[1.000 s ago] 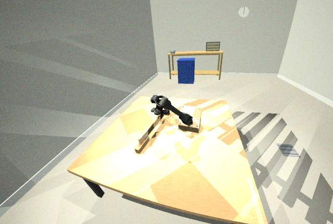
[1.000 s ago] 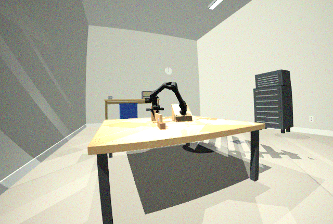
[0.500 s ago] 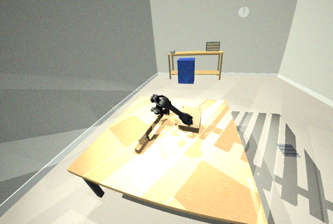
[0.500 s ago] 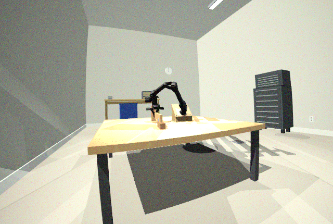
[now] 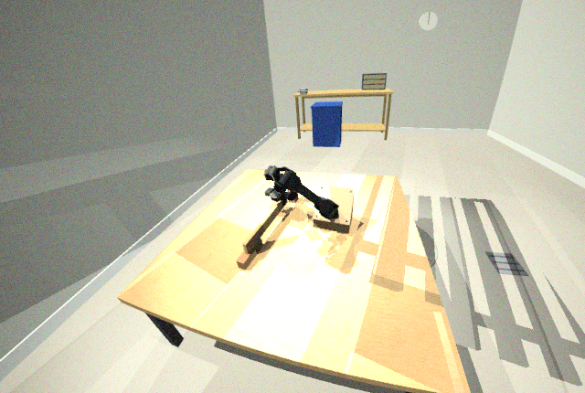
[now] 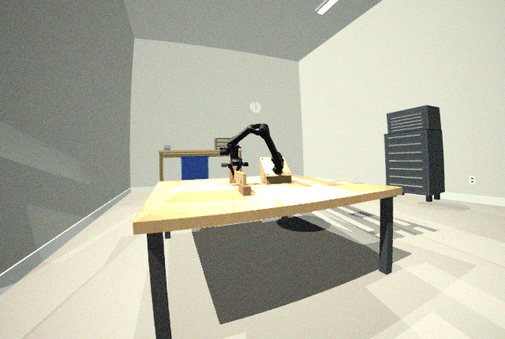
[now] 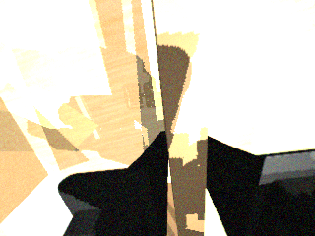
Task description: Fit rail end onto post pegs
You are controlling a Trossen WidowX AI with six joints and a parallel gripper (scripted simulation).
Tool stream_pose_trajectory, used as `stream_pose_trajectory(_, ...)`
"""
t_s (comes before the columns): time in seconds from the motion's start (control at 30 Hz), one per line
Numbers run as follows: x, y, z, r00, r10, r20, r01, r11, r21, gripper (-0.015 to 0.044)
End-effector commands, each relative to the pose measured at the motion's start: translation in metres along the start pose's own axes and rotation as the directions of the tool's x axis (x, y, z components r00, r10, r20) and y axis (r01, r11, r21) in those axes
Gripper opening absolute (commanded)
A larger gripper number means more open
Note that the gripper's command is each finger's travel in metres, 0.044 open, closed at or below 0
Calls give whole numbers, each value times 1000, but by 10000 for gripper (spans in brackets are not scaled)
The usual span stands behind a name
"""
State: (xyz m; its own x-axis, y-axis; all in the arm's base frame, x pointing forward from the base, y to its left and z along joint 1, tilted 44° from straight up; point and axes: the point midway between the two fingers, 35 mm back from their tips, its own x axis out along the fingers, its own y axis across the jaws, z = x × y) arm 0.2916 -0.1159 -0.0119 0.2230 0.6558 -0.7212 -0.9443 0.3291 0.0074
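Note:
The long wooden rail runs from the low footboard block toward the post. Its end at the block stands in the bracket. My gripper is shut on the rail near its other end, with one finger on each side. The short wooden post stands just behind the gripper in the exterior view; the arm hides it in the top view. The pegs and holes cannot be made out. Whether the rail touches the post or is exactly level, I cannot tell.
The arm's base is on a wooden mounting block to the right of the rail. The wooden table carries everything. Strong light and shadow patches cross it and wash out much of the wrist view.

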Motion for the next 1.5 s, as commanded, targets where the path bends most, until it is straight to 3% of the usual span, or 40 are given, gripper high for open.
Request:
stream_pose_trajectory(0.0, 0, 1, 0, 1000, 1, -1, -1, 1000, 6, 0)
stream_pose_trajectory(1.47, -2, 2, -6, 1000, 1, -1, -1, 1000, 6, 0)
